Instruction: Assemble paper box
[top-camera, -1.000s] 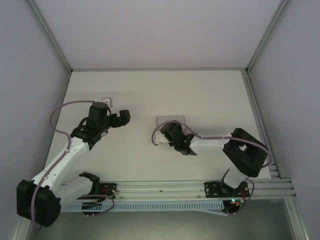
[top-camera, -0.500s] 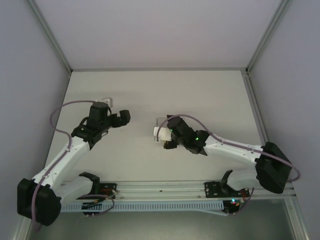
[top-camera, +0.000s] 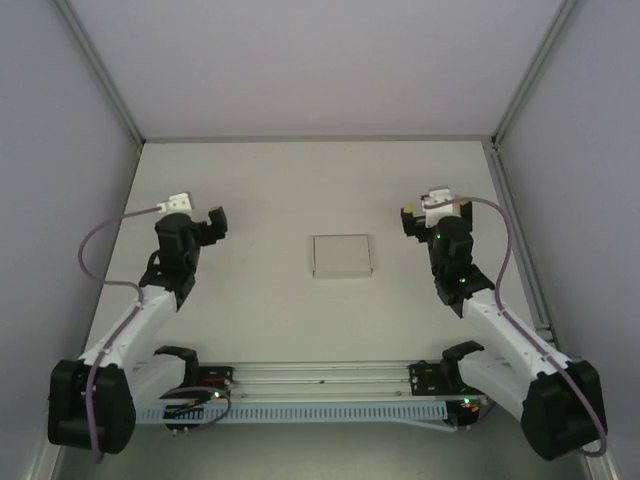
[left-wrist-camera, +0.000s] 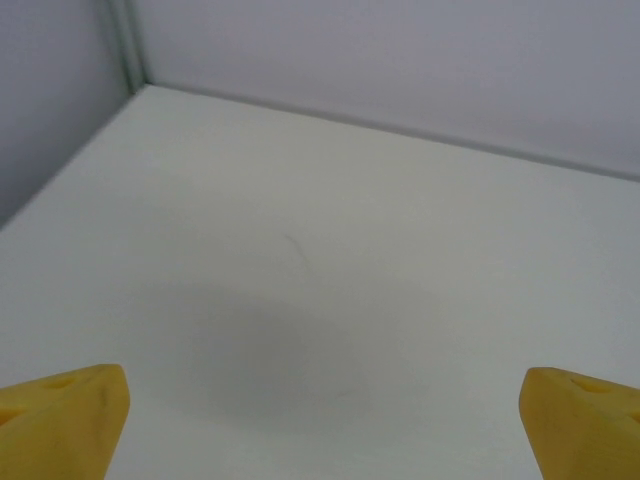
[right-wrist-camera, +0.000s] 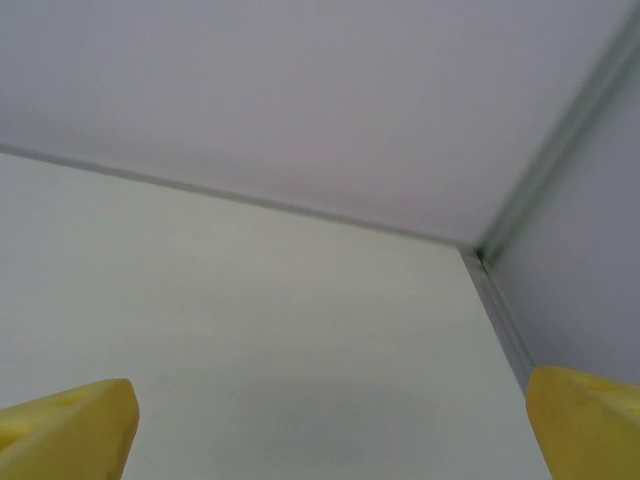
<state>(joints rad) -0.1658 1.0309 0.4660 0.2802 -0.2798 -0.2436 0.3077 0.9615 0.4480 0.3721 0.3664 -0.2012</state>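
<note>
On the white table (top-camera: 300, 180) the paper box (top-camera: 341, 256) sits in the middle, between the left gripper (top-camera: 198, 208) and right gripper (top-camera: 435, 208), both spread wide and empty.

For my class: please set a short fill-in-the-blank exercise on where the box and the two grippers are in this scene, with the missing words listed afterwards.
1. The box lies ____ the left gripper and the right gripper.
2. Both grippers have their jaws ____.
3. Each gripper holds ____.
4. In the left wrist view, the fingertips are coloured ____.
Missing words: between; open; nothing; yellow.
</note>
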